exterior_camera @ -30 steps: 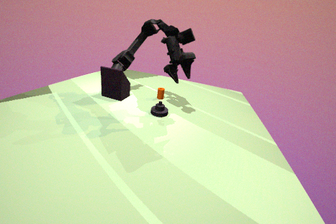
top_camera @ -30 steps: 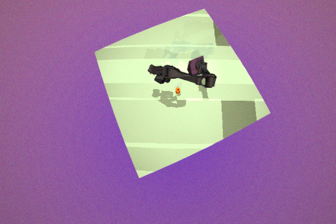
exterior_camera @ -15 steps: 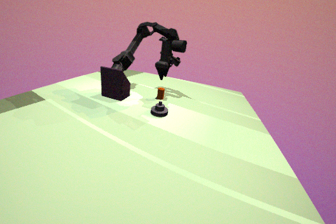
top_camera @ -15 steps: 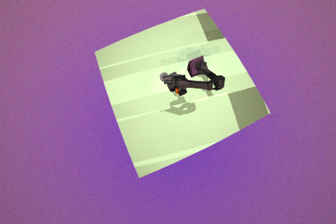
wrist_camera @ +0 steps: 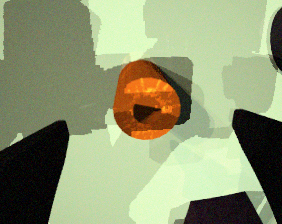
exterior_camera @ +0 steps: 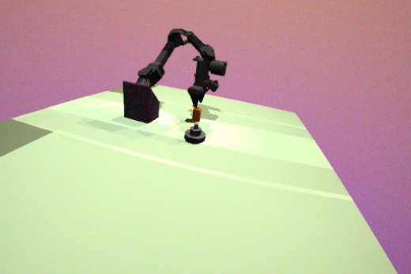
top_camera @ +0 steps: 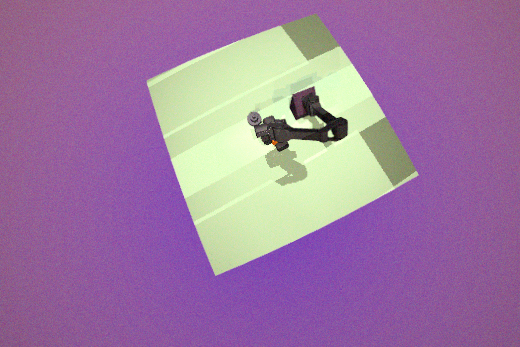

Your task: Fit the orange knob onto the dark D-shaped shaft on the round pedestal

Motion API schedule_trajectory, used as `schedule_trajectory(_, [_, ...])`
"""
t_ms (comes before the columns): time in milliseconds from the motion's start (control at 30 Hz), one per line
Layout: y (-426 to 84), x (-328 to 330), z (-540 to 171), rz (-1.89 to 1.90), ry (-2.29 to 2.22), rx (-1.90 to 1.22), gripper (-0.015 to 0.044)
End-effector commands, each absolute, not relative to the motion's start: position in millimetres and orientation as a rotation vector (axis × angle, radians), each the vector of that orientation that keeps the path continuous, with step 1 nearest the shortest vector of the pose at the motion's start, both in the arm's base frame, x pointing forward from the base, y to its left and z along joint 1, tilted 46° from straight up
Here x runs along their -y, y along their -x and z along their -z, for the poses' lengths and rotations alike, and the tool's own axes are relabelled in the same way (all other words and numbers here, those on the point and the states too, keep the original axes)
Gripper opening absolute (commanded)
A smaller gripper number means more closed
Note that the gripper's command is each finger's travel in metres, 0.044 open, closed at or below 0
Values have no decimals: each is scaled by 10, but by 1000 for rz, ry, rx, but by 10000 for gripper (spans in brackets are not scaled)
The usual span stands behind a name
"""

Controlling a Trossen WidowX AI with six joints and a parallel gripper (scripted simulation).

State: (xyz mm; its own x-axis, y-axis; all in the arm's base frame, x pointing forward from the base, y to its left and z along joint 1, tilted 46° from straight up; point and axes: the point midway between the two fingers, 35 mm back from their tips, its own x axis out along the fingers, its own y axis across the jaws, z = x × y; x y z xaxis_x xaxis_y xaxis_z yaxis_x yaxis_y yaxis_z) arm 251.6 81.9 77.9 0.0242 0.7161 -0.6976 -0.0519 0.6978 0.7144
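The orange knob (top_camera: 274,142) (exterior_camera: 197,114) (wrist_camera: 147,92) stands upright on the table, its dark hole facing up in the wrist view. My gripper (wrist_camera: 153,123) is open and empty, its fingers pointing down above the knob, with one fingertip to each side of it in the wrist view. In the exterior view the fingers end just above the knob. The round pedestal (top_camera: 254,118) (exterior_camera: 194,137) stands apart from the knob, with its dark shaft (exterior_camera: 196,126) upright at the centre. The pedestal is cut off at the wrist view's right edge. The shaft's flat side cannot be made out.
The arm's dark base block (top_camera: 303,103) (exterior_camera: 140,102) stands on the pale green table (top_camera: 220,237) (exterior_camera: 158,211), and part of a dark block shows at the wrist view's bottom edge. The arm arches over from the base. Shadows fall across the table around the knob.
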Motion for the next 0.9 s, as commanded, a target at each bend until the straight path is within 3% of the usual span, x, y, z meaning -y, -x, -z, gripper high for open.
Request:
schedule_trajectory(0, [-2501, -855, -747, -651, -597, -1439, 440])
schedule_trajectory(867, [-2528, -1152, -453, -649, -595, -1439, 440])
